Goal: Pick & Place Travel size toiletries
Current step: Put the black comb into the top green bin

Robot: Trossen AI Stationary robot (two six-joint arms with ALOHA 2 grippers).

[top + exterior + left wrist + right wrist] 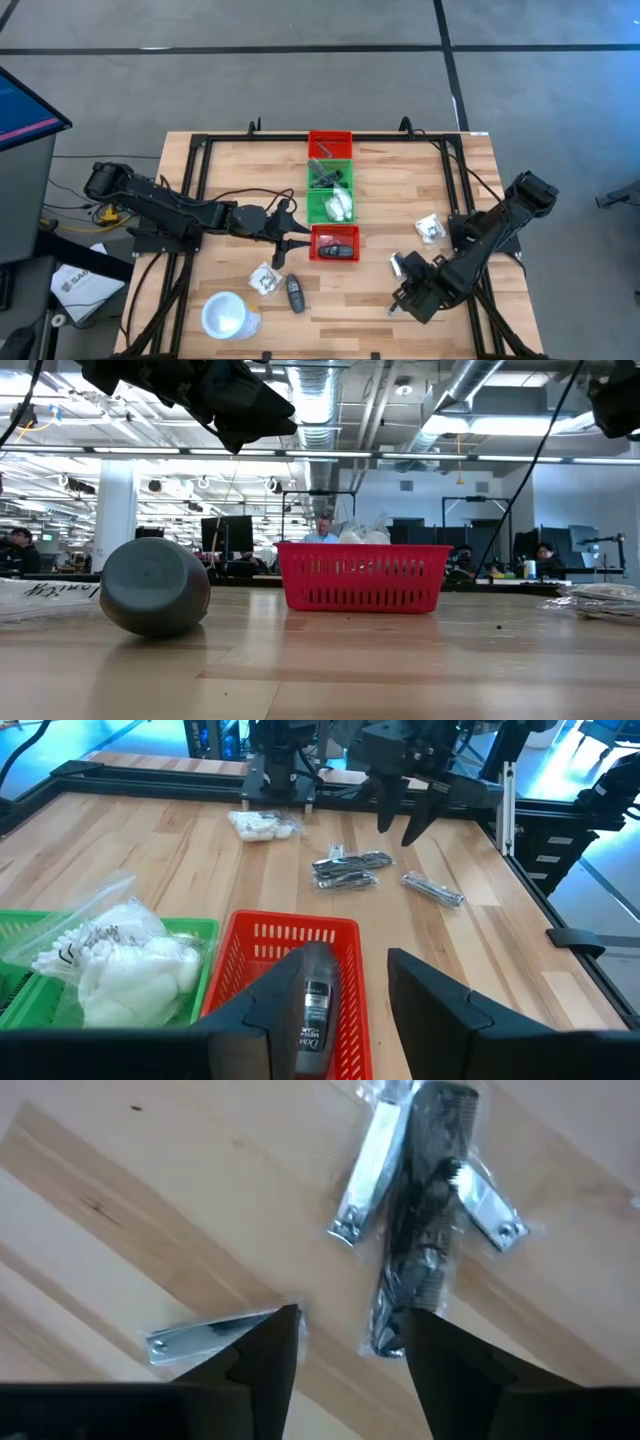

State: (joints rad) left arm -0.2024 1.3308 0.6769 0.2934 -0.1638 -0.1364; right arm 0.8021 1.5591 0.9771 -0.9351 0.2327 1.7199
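Observation:
My left gripper [340, 1010] hangs open over the near red bin [335, 243], at its left rim. A black oblong piece [315, 1005] lies in that bin between the fingers, with a gap to one of them. My right gripper [345, 1335] points down, open, above the table's right near part. Below it lie a clear packet with a black comb and silver clippers [420, 1230] and a single silver clipper [210, 1335]. From the left wrist view its fingertips [385, 820] look clear of the wood. Another black piece [296, 293] and a clear packet [267, 280] lie near the front.
A row of bins runs down the middle: red [330, 143], green [330, 172], and green [318, 212] holding white packets [340, 207]. A white cup [228, 315] stands upright front left. One packet [430, 228] lies at the right, beside the black frame rails.

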